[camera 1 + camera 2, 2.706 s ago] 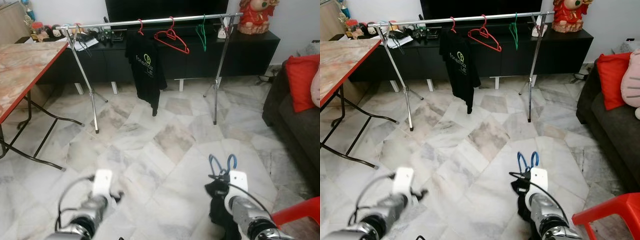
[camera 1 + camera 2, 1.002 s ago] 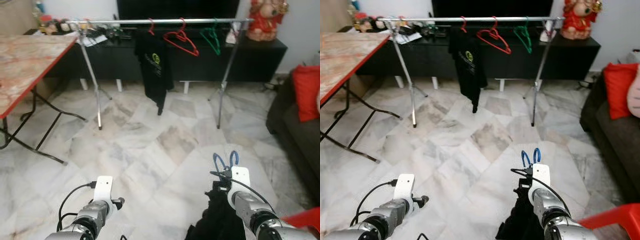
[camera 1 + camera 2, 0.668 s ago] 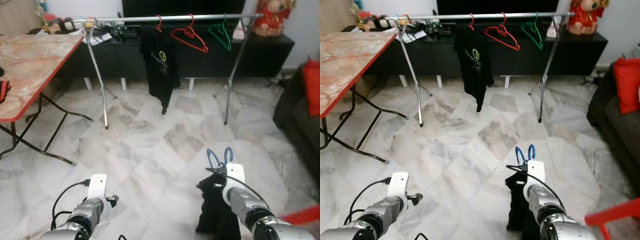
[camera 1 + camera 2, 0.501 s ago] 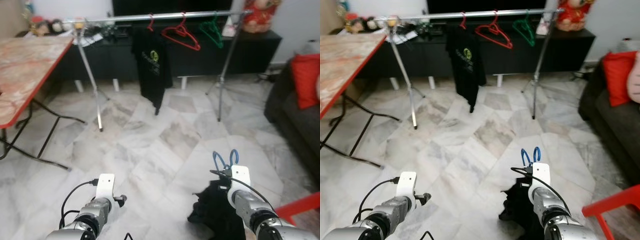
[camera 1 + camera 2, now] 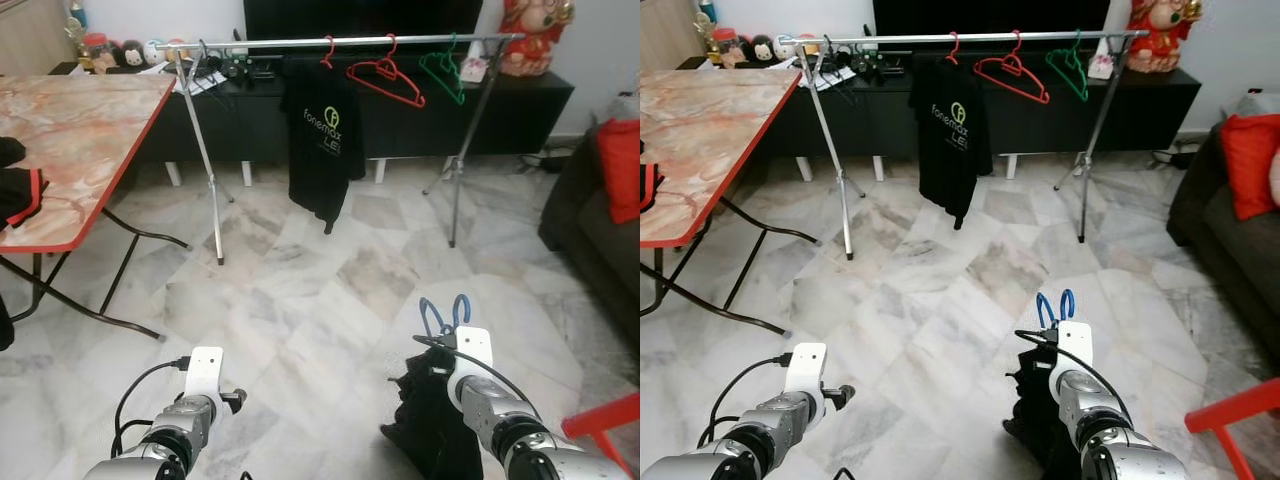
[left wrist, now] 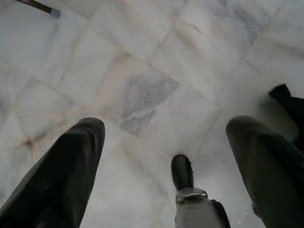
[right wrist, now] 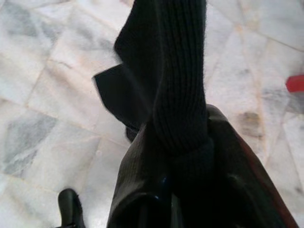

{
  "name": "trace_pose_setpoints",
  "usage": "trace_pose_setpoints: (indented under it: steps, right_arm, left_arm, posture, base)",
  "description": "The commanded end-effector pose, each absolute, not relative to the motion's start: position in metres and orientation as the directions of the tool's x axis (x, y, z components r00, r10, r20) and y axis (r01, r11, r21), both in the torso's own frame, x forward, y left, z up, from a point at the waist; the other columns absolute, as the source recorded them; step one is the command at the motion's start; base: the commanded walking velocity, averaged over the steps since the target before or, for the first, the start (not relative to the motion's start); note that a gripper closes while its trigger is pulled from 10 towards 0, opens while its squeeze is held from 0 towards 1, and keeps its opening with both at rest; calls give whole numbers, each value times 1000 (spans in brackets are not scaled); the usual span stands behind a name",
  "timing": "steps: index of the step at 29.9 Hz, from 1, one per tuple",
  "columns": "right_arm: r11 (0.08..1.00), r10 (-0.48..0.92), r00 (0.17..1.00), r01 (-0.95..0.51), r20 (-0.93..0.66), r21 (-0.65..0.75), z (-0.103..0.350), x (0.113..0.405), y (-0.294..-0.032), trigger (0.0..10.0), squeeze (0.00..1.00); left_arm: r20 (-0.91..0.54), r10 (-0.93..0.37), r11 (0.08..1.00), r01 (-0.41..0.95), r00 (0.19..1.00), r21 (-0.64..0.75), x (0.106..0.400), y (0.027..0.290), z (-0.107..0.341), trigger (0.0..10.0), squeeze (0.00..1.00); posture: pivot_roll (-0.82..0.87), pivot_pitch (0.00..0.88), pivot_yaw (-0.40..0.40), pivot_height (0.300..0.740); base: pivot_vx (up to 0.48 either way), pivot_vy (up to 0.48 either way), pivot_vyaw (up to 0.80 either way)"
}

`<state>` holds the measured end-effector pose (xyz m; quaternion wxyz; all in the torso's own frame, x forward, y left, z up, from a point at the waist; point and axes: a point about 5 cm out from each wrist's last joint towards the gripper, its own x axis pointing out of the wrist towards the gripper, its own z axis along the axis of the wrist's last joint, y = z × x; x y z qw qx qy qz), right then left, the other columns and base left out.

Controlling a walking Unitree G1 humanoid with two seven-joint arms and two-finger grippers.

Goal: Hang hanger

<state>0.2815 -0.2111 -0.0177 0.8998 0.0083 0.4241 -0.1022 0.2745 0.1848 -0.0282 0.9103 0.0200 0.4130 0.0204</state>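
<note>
Foreground: the right gripper (image 7: 183, 142), low at the lower right, with its fingers pinched together on a blue hanger (image 5: 445, 313) that carries a black garment (image 5: 425, 425); the hanger's blue hook rises above the wrist and the cloth hangs below it over the marble floor (image 5: 300, 300). The left gripper (image 6: 166, 156) hangs low at the lower left, its two black fingers (image 6: 61, 175) spread apart over bare floor. To the robot's left, a folding table (image 5: 80, 130) with a marbled top and red edge. Farther off, a silver clothes rail (image 5: 340, 42) on thin legs bears a black T-shirt (image 5: 322, 140), an empty red hanger (image 5: 385, 78) and an empty green hanger (image 5: 442, 72); behind it stands a black cabinet (image 5: 520, 100)
</note>
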Motion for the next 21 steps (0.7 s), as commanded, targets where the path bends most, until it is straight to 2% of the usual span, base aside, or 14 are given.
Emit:
trace_pose_setpoints:
  steps: [1, 5, 21]
  right_arm:
    - [975, -193, 634, 206, -749, -77, -13, 286, -215, 10000, 0]
    - [975, -195, 628, 207, -753, -80, -13, 285, -214, 10000, 0]
    - [975, -198, 623, 202, -757, -90, -13, 285, -215, 10000, 0]
  left_arm:
    - [-761, 54, 998, -10, 646, 62, 272, 185, -30, 10000, 0]
    - [-759, 56, 998, -13, 648, 62, 273, 184, -30, 10000, 0]
    - [-758, 56, 997, -3, 650, 71, 274, 182, -29, 10000, 0]
  posture:
    - [-65, 0, -7, 740]
    - [-63, 0, -10, 740]
    - [-60, 0, -19, 740]
  base:
    - [0, 0, 0]
    - [0, 0, -291]
    - [0, 0, -800]
